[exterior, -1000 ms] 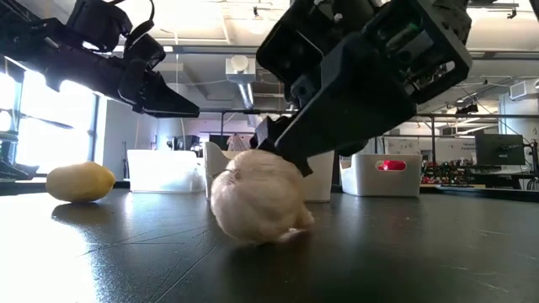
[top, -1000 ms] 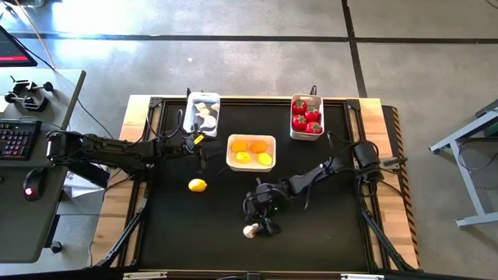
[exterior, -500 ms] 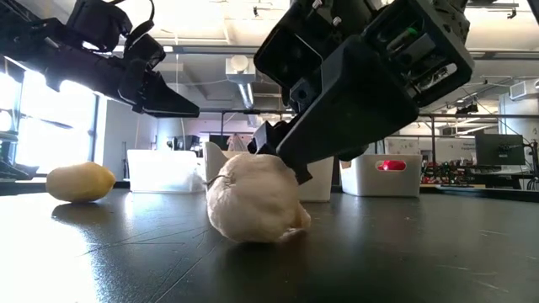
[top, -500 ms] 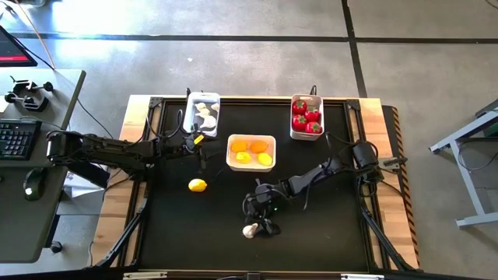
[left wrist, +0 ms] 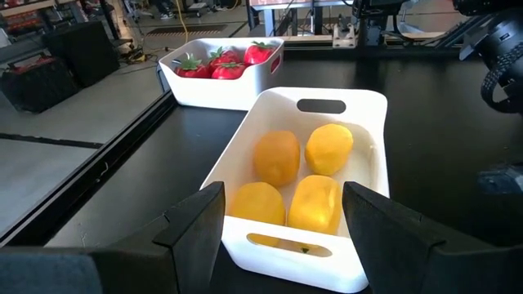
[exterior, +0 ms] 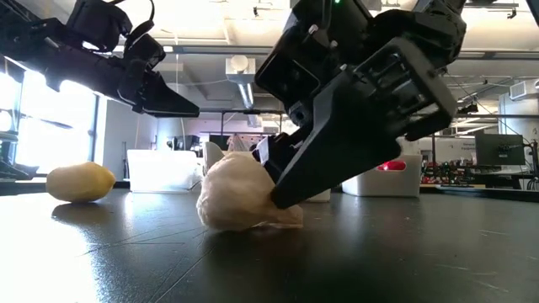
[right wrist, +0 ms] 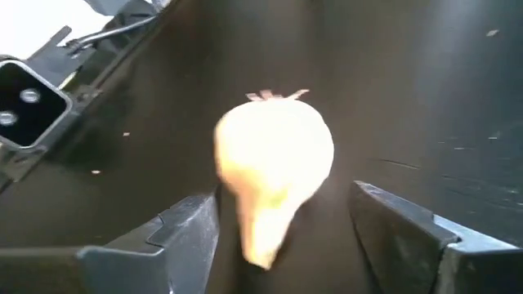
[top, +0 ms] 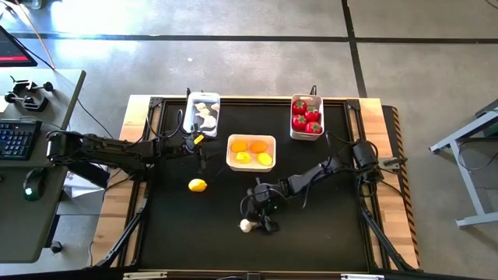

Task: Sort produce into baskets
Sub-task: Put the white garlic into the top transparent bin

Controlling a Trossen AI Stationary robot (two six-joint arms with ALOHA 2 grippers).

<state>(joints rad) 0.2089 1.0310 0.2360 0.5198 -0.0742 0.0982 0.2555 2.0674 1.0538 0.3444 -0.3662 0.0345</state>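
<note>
I see my right gripper [top: 259, 225] low over the black table top [top: 187, 233], near the front middle, with its two dark fingers [right wrist: 409, 237] spread wide. A whitish garlic bulb [top: 247, 225] lies on the table right at the fingertips. In the right wrist view the bulb sits between the two fingers but looks apart from both. In the low view one dark finger looks pressed against the side of the bulb [exterior: 236, 198], and the bulb rests on the table, tipped a little. I cannot tell if the finger really touches it. My left gripper [top: 200, 145] waits up in the air, over the back left part of the table, just beside the wide white plastic basket [top: 271, 152]. Its fingers [left wrist: 192, 229] stand wide apart and hold nothing. That wide basket has four yellow and orange lemon-like ovals [left wrist: 302, 175] inside it. One more yellow oval [top: 198, 185] lies alone on the table, in front of the left gripper and well apart from the garlic bulb. A narrow white basket [top: 215, 110] at the back left holds more whitish garlic pieces [top: 205, 115]. Another narrow white basket [top: 319, 129] at the back right holds red round fruits with green tops [top: 305, 117].
</note>
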